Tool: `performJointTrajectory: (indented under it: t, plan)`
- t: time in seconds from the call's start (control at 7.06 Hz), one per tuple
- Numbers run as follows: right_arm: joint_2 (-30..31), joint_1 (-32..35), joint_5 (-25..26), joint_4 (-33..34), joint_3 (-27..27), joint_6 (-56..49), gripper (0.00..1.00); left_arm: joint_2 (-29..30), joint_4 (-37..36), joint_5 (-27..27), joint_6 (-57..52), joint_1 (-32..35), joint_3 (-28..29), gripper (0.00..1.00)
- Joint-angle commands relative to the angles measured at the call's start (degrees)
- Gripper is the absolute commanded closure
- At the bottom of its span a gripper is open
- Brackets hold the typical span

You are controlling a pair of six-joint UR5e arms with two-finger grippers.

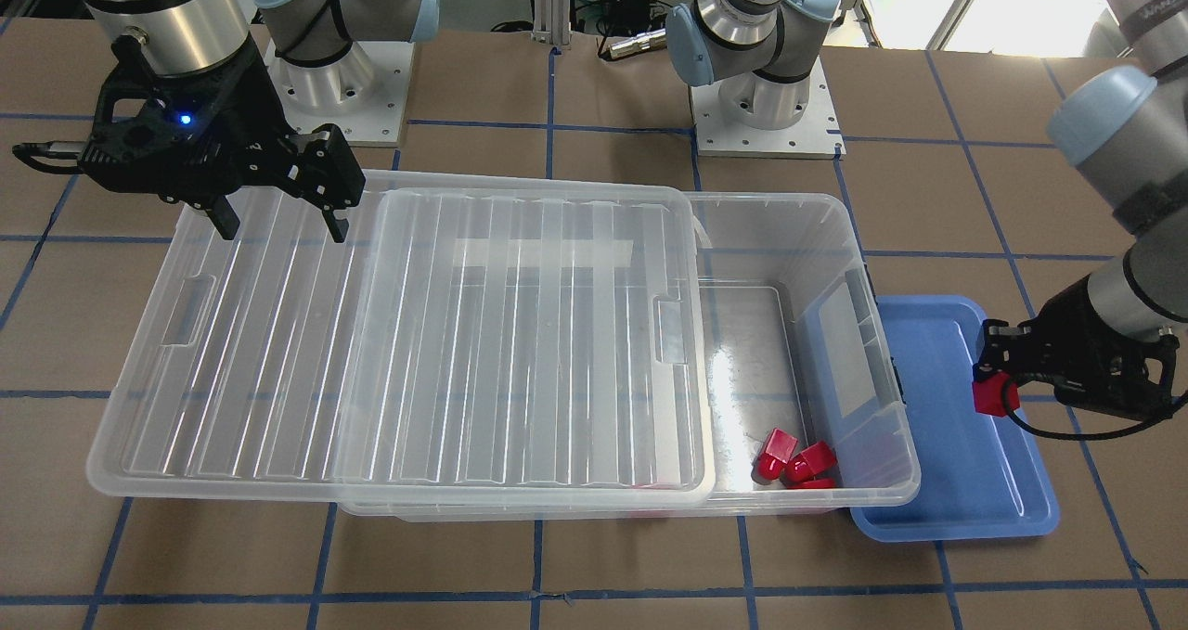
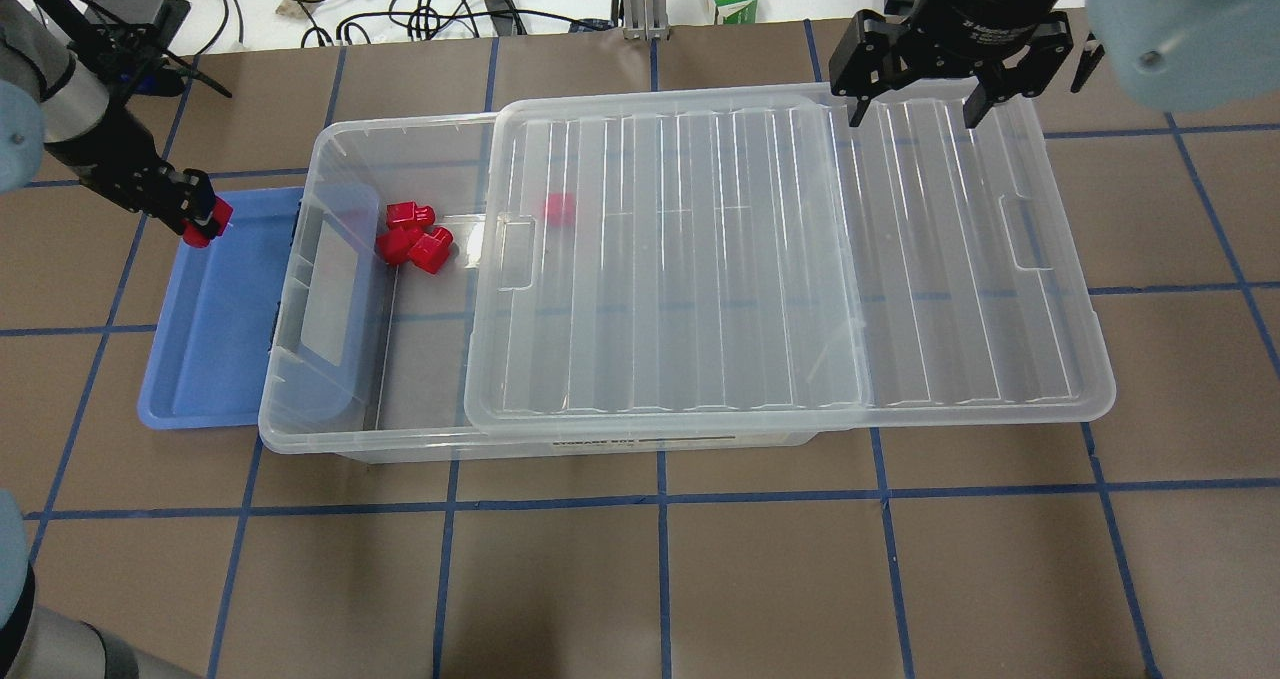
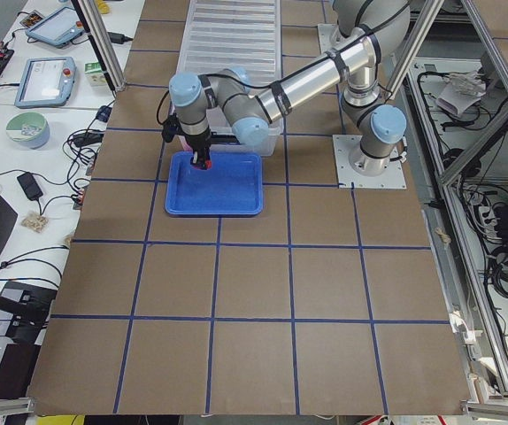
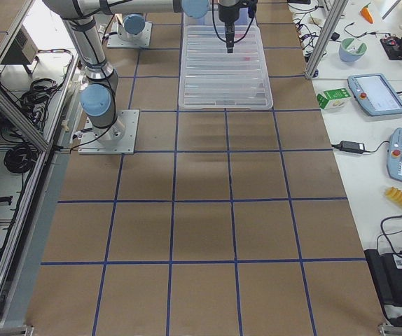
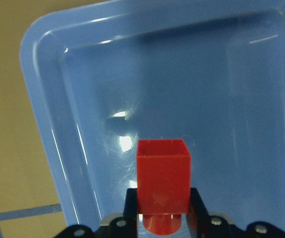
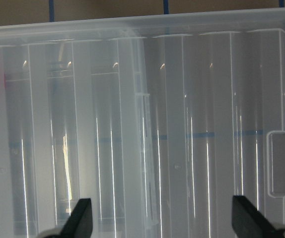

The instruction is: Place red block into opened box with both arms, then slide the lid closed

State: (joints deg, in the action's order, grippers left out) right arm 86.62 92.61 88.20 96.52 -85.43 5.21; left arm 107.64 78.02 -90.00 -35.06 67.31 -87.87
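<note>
L gripper (image 2: 200,219) clamped on block (image 5: 162,173). Fingers closed on stub end, square body poking out sideways, so long axis crosswise to fingers. Held over tray (image 2: 210,339), just outside box (image 2: 410,122) at its uncovered short end. Gap betw. block and tray floor evident in wrist cam, no contact.

R gripper (image 2: 913,119) empty, fingers spread wide. Hovering over lid (image 2: 700,259) where it overhangs past box's covered end. No contact w/ lid visible.

Most of box under lid; only a strip at tray end open. 3 more reds (image 2: 415,237) on box floor in that strip, bunched in one corner by the end wall. 1 more (image 2: 558,207) faint under lid.

Key relation: from held block, open strip straight across box's short-end rim, i.e. away from tray and toward lid. L arm much nearer to strip; R arm at box's opposite end.

Judged: placing phase, drop not yet made, lid slide not begun. Next move prob. lift over rim, travel inward, stop short of lid edge, then release. Risk: clipping rim or end wall if carried too low. Overhang end looks like natural push point for R arm to close lid toward tray end.
</note>
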Motion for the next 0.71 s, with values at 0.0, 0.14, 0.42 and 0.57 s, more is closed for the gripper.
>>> performJointTrajectory:
  t: [0.0,0.14,0.42,0.57]
  plan:
    - [-0.4,0.6,0.1,-0.1,0.4,0.4,0.00,-6.4,8.6,0.2,7.8,7.0,3.4,1.00]
    - [-0.6,0.6,0.3,-0.3,0.4,0.3,0.00,-7.7,9.2,0.4,17.6,12.8,1.1,1.00]
    - [-0.7,0.6,0.6,-0.3,0.7,0.0,0.00,-7.5,4.3,0.1,22.7,18.7,-7.2,1.00]
    - [-0.7,-0.4,0.6,-0.7,0.7,-0.3,0.00,-6.4,-2.2,0.4,23.0,18.7,-10.5,1.00]
